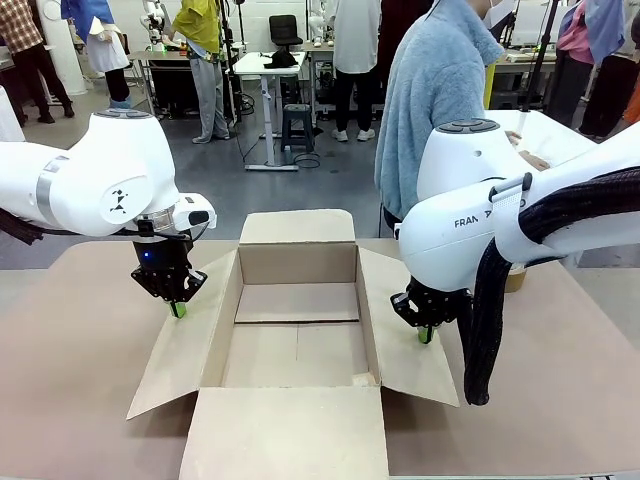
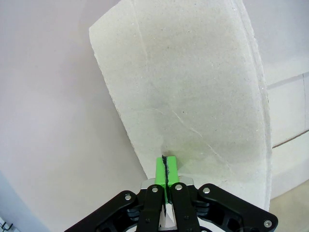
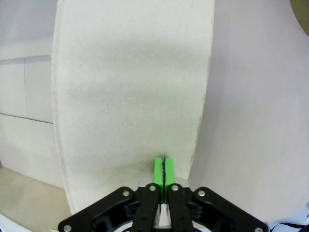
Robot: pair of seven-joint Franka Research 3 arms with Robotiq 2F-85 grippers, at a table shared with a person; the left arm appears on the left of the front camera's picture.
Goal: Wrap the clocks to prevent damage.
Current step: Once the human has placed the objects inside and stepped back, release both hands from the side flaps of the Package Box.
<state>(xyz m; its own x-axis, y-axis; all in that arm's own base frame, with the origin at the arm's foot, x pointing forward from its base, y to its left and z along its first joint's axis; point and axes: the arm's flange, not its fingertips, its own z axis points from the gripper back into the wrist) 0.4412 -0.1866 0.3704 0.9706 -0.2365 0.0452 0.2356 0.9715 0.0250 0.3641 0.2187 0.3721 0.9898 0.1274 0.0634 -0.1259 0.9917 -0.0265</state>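
Observation:
An open cardboard box (image 1: pixel 297 263) sits in the middle of the table with its flaps spread outward. My left gripper (image 1: pixel 178 309) is shut, and its green fingertips point down onto the box's left flap (image 1: pixel 185 350). The left wrist view looks down on the shut left gripper (image 2: pixel 166 164) over that pale flap (image 2: pixel 193 87). My right gripper (image 1: pixel 425 335) is also shut, with its tips on the right flap (image 1: pixel 405 350). In the right wrist view, the right gripper (image 3: pixel 164 166) meets the flap (image 3: pixel 130 87) near its edge. Neither gripper holds anything. The clocks are out of view.
A person in a light blue fuzzy top (image 1: pixel 435 90) stands at the far side, right of the box. A brownish object (image 1: pixel 515 278) shows partly behind my right arm. The front flap (image 1: pixel 285 435) lies toward me. Bare tabletop (image 1: pixel 70 380) flanks the box.

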